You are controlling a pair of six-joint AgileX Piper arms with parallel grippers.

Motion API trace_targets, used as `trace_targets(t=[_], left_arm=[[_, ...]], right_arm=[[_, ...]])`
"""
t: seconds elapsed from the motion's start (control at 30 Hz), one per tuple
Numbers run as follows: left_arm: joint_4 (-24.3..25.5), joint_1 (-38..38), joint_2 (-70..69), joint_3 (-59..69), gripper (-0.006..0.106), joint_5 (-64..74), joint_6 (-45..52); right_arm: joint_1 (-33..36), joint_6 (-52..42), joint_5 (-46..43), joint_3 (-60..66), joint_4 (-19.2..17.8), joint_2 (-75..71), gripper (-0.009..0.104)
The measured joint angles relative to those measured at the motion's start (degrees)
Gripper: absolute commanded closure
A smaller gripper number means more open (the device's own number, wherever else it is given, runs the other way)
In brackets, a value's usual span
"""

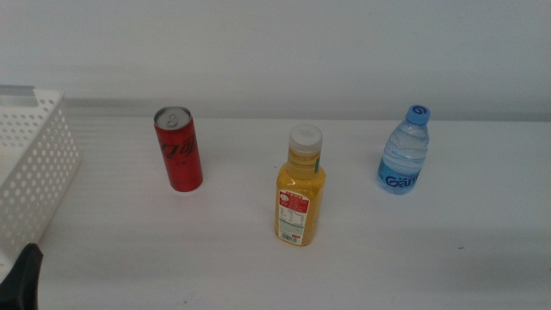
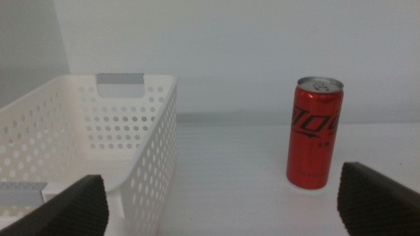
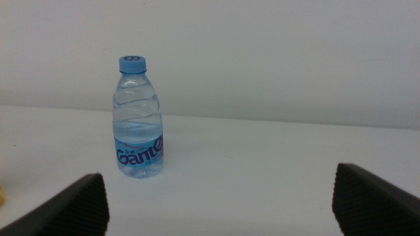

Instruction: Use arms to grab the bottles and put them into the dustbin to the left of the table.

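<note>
Three bottles stand upright on the white table (image 1: 448, 250): a slim red can (image 1: 178, 148) at the left, a yellow juice bottle (image 1: 300, 191) with a white cap in the middle, and a clear water bottle (image 1: 404, 153) with a blue cap at the right. The white perforated dustbin (image 1: 30, 168) sits at the left edge. My left gripper (image 2: 220, 193) is open and holds nothing, with the red can (image 2: 315, 134) ahead of it and the dustbin (image 2: 98, 131) beside it. My right gripper (image 3: 216, 193) is open too, facing the water bottle (image 3: 139, 121) from a distance.
A dark tip of the left gripper (image 1: 24, 280) shows at the bottom left corner of the middle view. A plain white wall rises behind the table. Bare tabletop lies between the bottles and in front of them.
</note>
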Motion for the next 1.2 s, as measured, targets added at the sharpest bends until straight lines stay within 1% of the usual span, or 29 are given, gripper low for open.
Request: trace_targets(t=[0.43,0.57,0.67,0.77,0.93,1.2], left_arm=[[0.0,-0.1,0.0,0.0,0.007,-3.1,0.0],[0.0,-2.4,1.9,0.0,0.007,-5.8,0.0],[0.0,-5.4,5.8,0.0,0.007,-7.8,0.0],[0.0,-9.2,11.4,0.0,0.007,-11.0,0.0],[0.0,-14.0,25.1,0.0,0.007,-22.3,0.0],[0.0,-16.5,50.0,0.0,0.007,-44.2,0.6]], right_arm=[[0.0,0.0,0.0,0.0,0.0,0.0,0.004],[0.0,0.0,0.0,0.0,0.0,0.0,0.004],[0.0,0.0,0.0,0.0,0.0,0.0,0.004],[0.0,0.0,0.0,0.0,0.0,0.0,0.004],[0.0,0.0,0.0,0.0,0.0,0.0,0.004],[0.0,0.0,0.0,0.0,0.0,0.0,0.004]])
